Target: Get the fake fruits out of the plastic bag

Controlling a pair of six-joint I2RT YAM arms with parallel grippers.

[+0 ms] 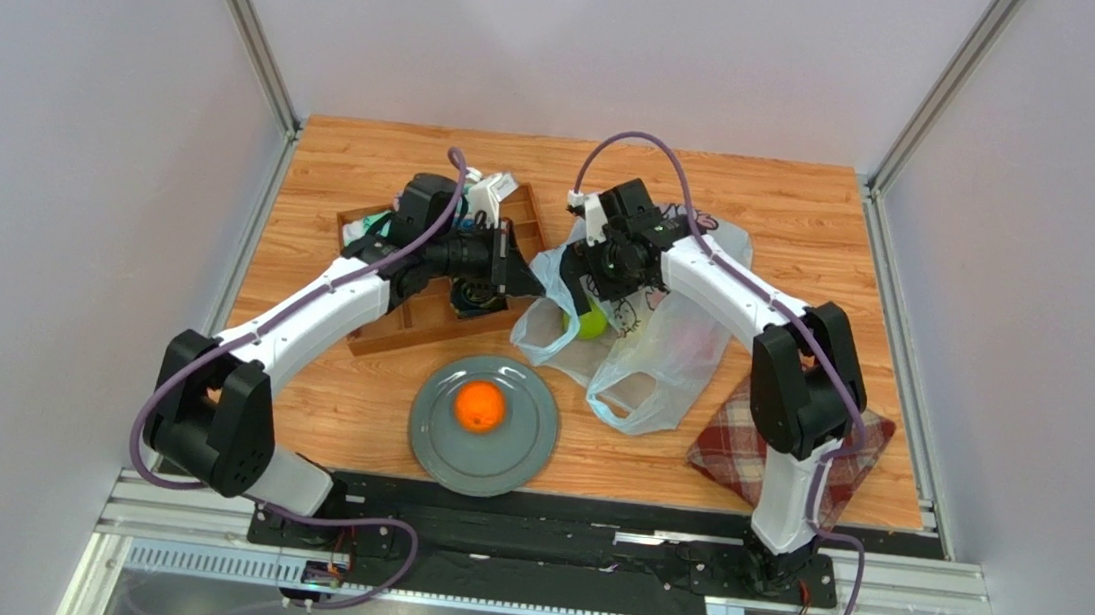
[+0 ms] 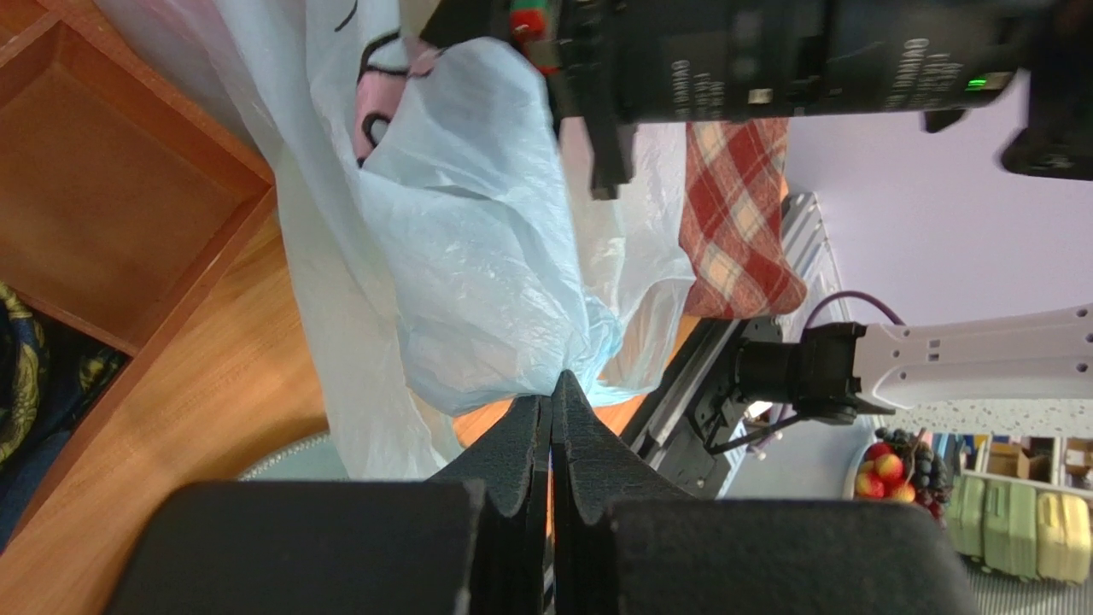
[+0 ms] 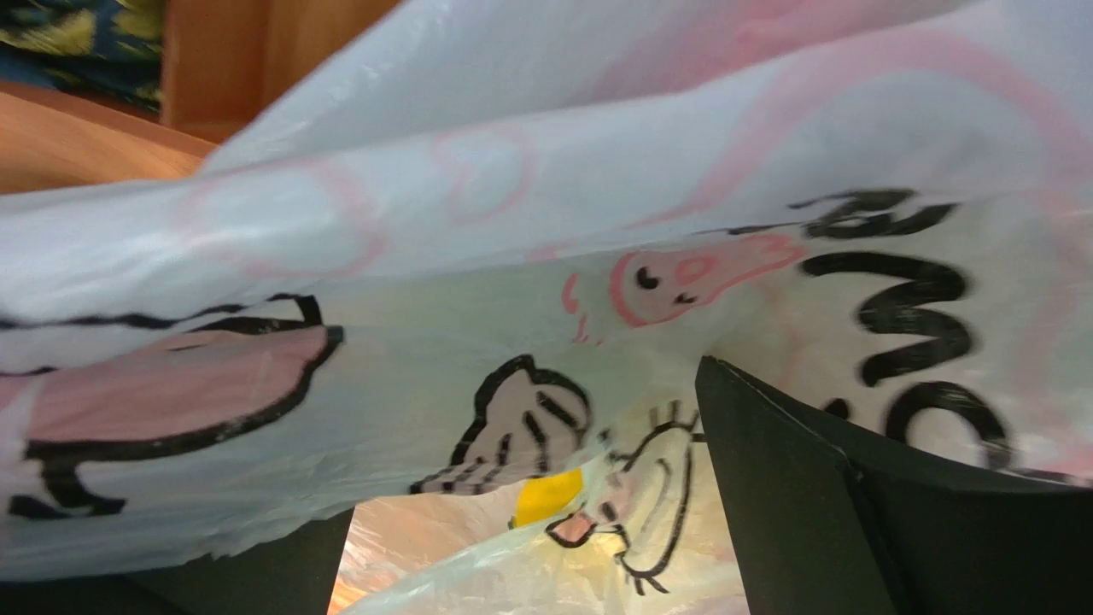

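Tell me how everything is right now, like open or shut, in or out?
left gripper: shut, pinching a fold of the plastic bag.
right gripper: open wide, up against the bag.
plastic bag: crumpled, handle loops toward the plate.
orange: out of the bag, sitting on the grey plate.
green fruit: in the bag's mouth, not out yet.

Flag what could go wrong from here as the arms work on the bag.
1. The open right gripper sits under draped film of the plastic bag; closing now could grab plastic rather than the green fruit.
2. The left gripper seems to pinch the bag only at its very tip; a slip would likely let the mouth collapse.
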